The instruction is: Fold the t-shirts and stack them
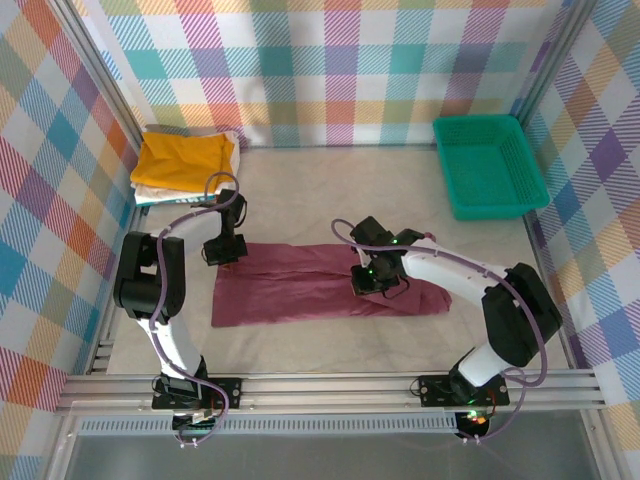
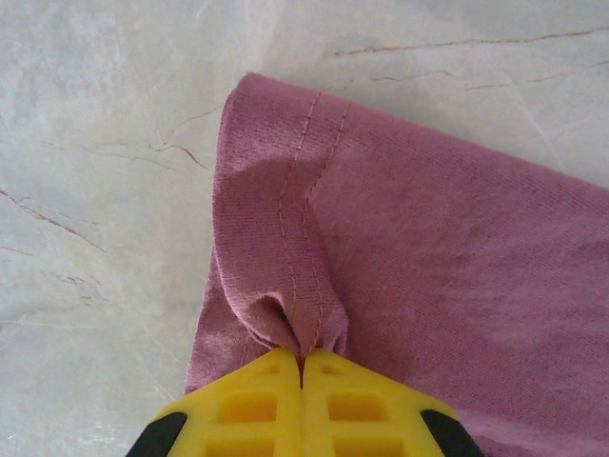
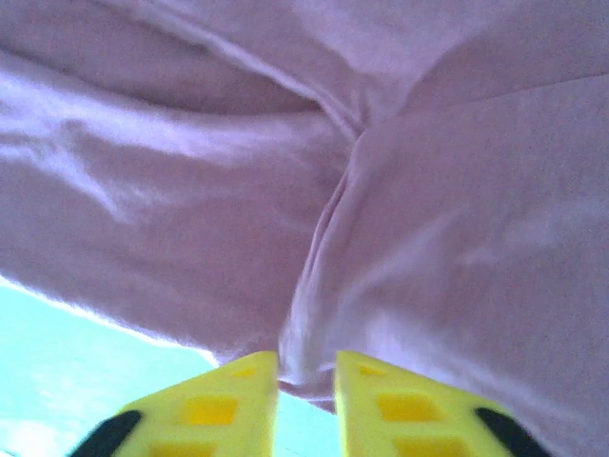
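Our left tool (image 2: pixel 302 360) is clenched on the maroon shirt (image 2: pixel 428 267). In the left wrist view its two yellow fingers (image 2: pixel 249 405) meet with no gap, and a pinch of the stitched hem is gathered into the seam between them. The cloth puckers up from that pinch into a small ridge, and the double line of stitching bends as it runs into the grip. Just left of the hem lies the pale, crinkled surface (image 2: pixel 95 190).

Our right tool (image 3: pixel 305 376) is letting go of the same shirt. In the right wrist view its yellow fingers stand slightly apart with a fold of the cloth drawn down between them. From there a deep crease runs up and away through the fabric, which hangs in loose folds above the fingers.

From above, we see the left tool at the shirt's far left corner and the right tool on its right part, about midway between the near and far edges. The shirt lies stretched left to right across the middle of the surface, folded into a long band, with its right end bunched under the right arm.

In the far left corner a folded yellow shirt (image 1: pixel 185 158) rests on top of a white shirt (image 1: pixel 165 190), well apart from the maroon one. A teal basket (image 1: pixel 478 121) sits in the far right corner.
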